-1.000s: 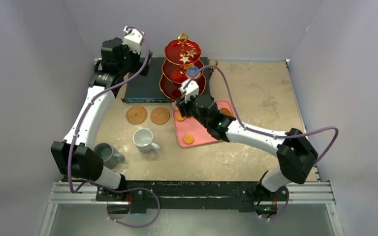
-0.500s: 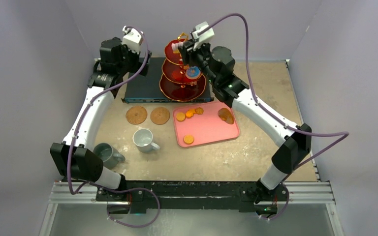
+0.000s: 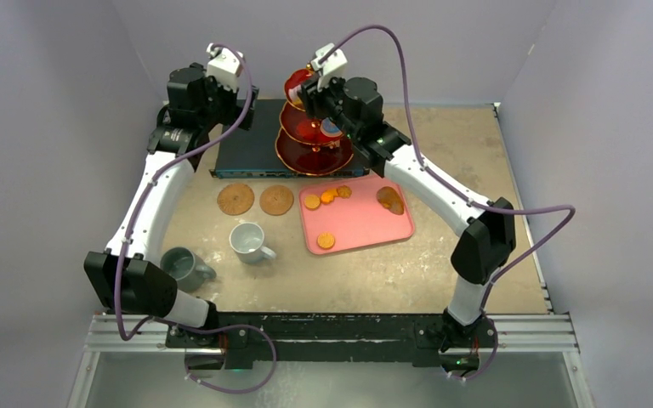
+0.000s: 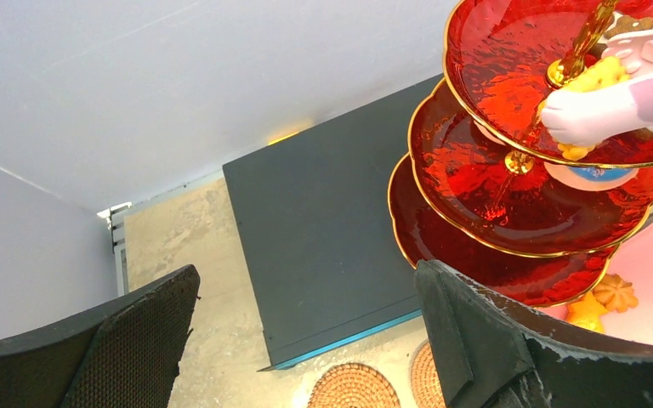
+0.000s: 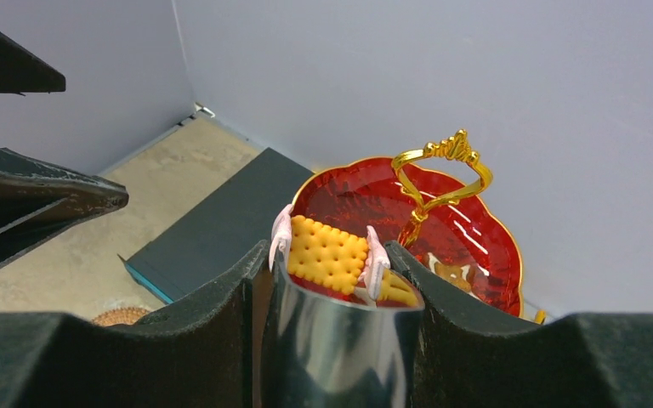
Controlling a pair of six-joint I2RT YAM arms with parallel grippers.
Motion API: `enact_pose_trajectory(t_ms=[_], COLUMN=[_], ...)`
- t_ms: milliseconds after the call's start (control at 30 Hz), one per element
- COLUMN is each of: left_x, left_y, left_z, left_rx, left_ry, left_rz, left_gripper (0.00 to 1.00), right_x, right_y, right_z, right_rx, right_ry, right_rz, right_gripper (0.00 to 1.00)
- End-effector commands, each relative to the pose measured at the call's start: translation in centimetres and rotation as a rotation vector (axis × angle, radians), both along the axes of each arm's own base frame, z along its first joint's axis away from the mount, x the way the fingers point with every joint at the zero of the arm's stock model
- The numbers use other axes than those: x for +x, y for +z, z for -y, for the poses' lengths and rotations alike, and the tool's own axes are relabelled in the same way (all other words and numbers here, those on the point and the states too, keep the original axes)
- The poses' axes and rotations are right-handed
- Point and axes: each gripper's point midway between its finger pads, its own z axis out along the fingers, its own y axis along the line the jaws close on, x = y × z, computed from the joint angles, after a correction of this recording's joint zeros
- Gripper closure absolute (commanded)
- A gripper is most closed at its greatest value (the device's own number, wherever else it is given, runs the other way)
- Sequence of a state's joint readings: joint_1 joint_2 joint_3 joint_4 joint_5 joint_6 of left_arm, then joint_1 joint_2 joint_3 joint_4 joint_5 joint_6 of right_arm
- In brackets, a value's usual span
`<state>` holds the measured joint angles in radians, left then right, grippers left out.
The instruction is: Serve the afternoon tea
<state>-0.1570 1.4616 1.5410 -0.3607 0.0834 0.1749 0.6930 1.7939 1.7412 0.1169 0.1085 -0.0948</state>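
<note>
Right fingers (image 5: 229, 331) clamp paw-tipped tongs holding yellow biscuit (image 5: 327, 252) over red stand (image 5: 476, 246) top tier; left fingers (image 4: 510, 340) apart, empty; pastries (image 3: 326, 241) on pink tray (image 3: 366, 223).

Lab test cell: plain grey walls (image 3: 42, 127), alu rail (image 3: 536, 333).

Stand: red three-tier stand (image 3: 310, 157) at the far middle of the table (image 3: 451, 161), at the right end of the dark electronics box (image 3: 247, 146).
Right gripper: right gripper (image 3: 308, 89) over the stand's top tier; paw-tipped tongs between its fingers hold a yellow biscuit.
Left gripper: left gripper (image 3: 248, 100) raised above the box, left of the stand and apart from it.
Coasters: two cork coasters (image 3: 235, 199) side by side, just near of the box.
Mugs: white mug (image 3: 247, 240) upright, near of the coasters; grey mug (image 3: 183, 263) further near-left, beside the left arm.
Tray: pink tray (image 3: 361, 225) right of the coasters, carrying several toy pastries (image 3: 326, 240), three clustered at its far left corner.
</note>
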Motion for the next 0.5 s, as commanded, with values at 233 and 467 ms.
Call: enact_pose_trajectory(t_ms=[233, 467], left_x=[-0.8, -0.9], left_y=[3.5, 3.6], left_z=[-0.4, -0.6], left_rx=[-0.023, -0.022], left_ry=[-0.002, 0.000], left_rz=[0.088, 0.096], left_gripper=[0.01, 0.01], right_x=[1.2, 1.9], right_y=[3.8, 2.7], right_z=[0.0, -0.4], right_rx=[0.077, 0.080], right_ry=[0.003, 0.002], right_rz=[0.070, 0.052], right_gripper=[0.59, 0.55])
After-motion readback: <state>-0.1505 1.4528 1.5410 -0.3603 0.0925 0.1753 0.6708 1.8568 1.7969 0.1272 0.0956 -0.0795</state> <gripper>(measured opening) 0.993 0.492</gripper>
